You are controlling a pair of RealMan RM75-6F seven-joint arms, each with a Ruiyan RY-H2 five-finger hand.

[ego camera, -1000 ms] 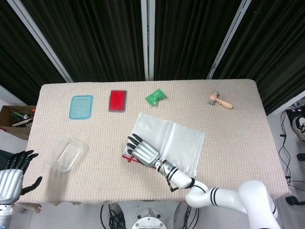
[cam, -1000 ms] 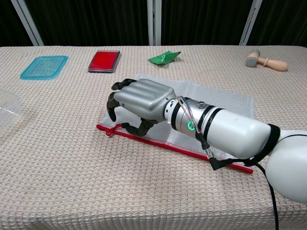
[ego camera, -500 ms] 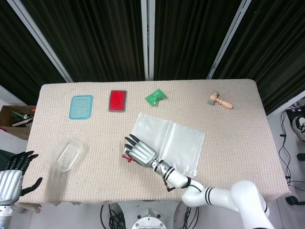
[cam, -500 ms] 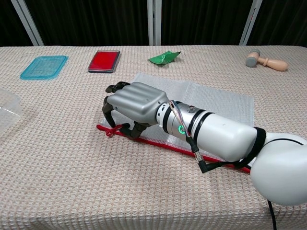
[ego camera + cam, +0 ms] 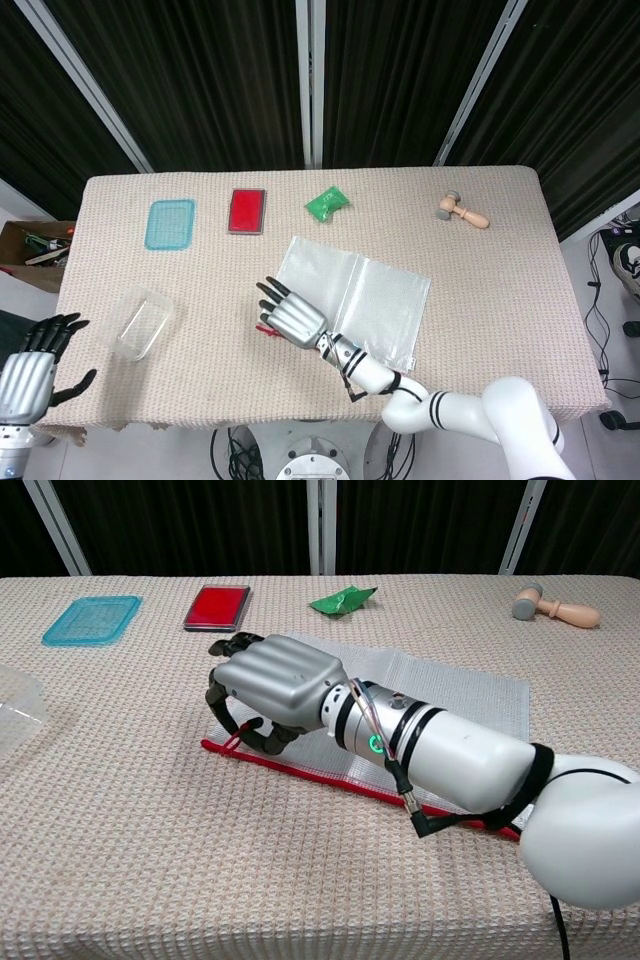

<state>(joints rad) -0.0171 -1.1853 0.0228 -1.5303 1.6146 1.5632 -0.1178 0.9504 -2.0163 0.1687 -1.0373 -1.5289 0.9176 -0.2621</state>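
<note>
The right robot hand [image 5: 270,690] curls over the zip bag's [image 5: 370,300] red slider [image 5: 232,748] at centre frame, apparently pinching it. The sealing looks barely begun (left robot hand [image 5: 28,372] idles, fingers spread, lower left).

Blue tray [image 5: 170,223] — red box [image 5: 246,211] — mallet [image 5: 463,210]

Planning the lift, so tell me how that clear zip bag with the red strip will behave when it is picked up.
The zip bag lies thin and flat on the tablecloth, so it will probably flop and sag. Its glossy film looks slippery. The red strip, beside the right hand, looks stiffer, likely a surer hold.
</note>
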